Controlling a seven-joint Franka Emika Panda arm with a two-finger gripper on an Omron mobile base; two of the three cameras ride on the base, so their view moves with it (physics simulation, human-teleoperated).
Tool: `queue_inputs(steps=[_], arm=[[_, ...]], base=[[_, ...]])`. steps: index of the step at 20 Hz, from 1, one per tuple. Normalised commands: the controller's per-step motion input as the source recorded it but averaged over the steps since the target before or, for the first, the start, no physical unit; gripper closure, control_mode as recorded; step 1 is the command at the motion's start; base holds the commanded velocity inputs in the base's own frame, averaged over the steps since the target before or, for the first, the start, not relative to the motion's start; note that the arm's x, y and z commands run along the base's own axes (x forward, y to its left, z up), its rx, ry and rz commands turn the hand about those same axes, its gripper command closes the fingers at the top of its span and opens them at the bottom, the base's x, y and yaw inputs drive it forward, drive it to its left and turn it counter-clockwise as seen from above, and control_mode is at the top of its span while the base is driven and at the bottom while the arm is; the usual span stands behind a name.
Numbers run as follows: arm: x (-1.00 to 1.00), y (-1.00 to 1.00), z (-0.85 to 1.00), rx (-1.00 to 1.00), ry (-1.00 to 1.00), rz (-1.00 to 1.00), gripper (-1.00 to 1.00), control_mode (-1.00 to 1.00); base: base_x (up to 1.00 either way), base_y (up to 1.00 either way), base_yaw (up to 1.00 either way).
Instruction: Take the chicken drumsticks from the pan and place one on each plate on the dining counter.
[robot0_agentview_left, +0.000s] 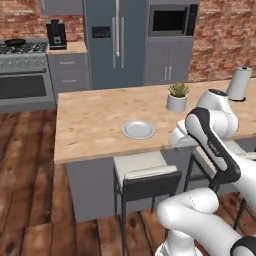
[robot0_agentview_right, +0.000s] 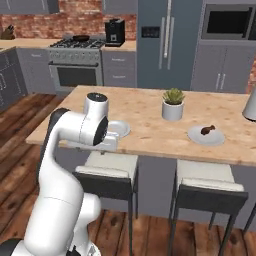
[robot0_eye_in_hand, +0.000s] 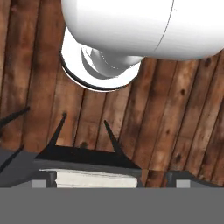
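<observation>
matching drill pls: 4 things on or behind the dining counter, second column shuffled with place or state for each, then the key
Things:
1. small reddish-brown chicken drumstick
2. flat round light-grey plate nearest the arm
3. green plant in a white pot
4. round dark frying pan

Places or states:
A. on the stove at the back wall
B. bare, nothing on it
C. lying on the far light-grey plate
D. standing on the light wooden dining counter between the two plates

Pairs: 1-C, 2-B, 3-D, 4-A
</observation>
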Motion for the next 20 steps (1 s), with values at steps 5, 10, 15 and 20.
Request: queue_inputs(steps=[5, 10, 15, 20], arm=[[0.0, 0.0, 0.0, 0.0, 0.0, 0.0, -1.0, 1.0], [0.0, 0.0, 0.0, 0.0, 0.0, 0.0, -1.0, 1.0], [0.0, 0.0, 0.0, 0.0, 0.0, 0.0, -1.0, 1.0], [0.0, 0.0, 0.0, 0.0, 0.0, 0.0, -1.0, 1.0]], base=[[0.08, 1.0, -0.25], [0.03, 1.0, -0.26], [0.03, 1.0, -0.3], [0.1, 1.0, -0.32]])
